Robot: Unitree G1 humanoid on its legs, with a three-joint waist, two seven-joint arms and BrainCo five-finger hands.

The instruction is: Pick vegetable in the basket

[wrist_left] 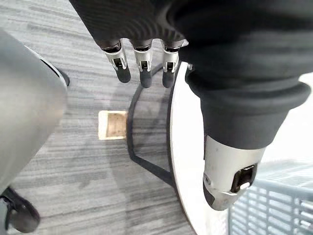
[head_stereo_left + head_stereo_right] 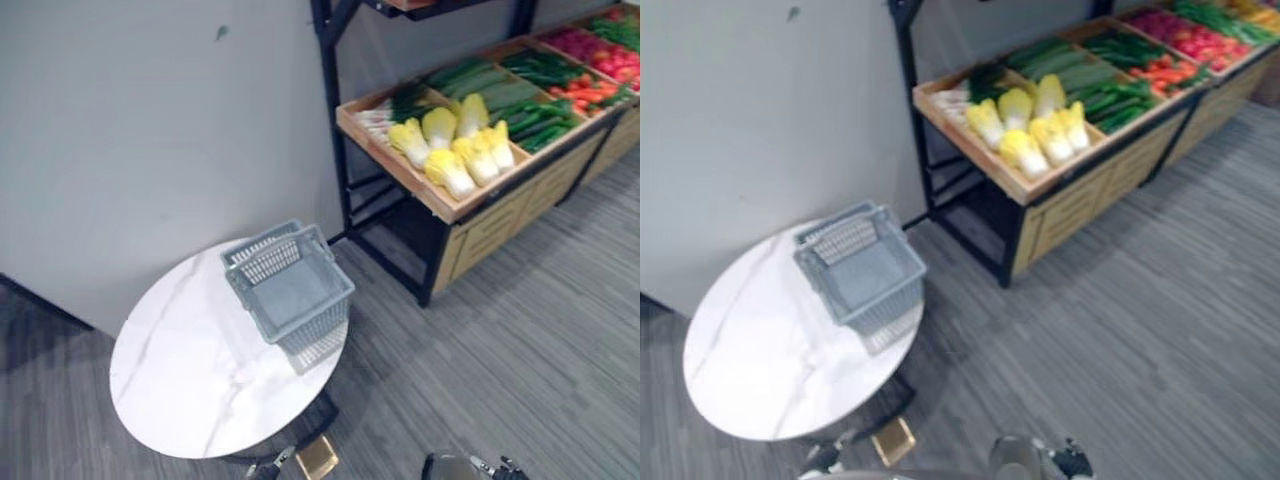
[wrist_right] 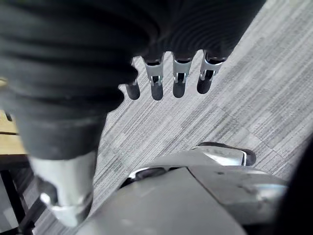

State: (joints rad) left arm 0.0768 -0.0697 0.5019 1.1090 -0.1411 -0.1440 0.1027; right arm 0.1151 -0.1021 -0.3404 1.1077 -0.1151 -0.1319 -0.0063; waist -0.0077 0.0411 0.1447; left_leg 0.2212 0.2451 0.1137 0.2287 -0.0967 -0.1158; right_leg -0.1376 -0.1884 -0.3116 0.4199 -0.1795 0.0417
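Note:
An empty grey plastic basket (image 2: 290, 290) stands on the right part of a round white marble table (image 2: 190, 380), close to its edge. Yellow-white cabbages (image 2: 455, 145) lie in a wooden shelf tray (image 2: 400, 168) to the back right, beside green leeks and cucumbers (image 2: 525, 115). My left hand (image 1: 142, 63) hangs low beside the table's rim (image 1: 188, 161), fingers straight and holding nothing; a corner of the basket (image 1: 274, 210) shows past its thumb. My right hand (image 3: 178, 73) hangs over the grey floor, fingers straight and empty. Both hands are far from the vegetables.
Carrots and red vegetables (image 2: 590, 75) fill the trays further right. The shelf has a black metal frame (image 2: 335, 120) and wooden drawers below. A grey wall runs behind the table. A small yellowish square (image 2: 318, 457) lies on the floor by the table's base.

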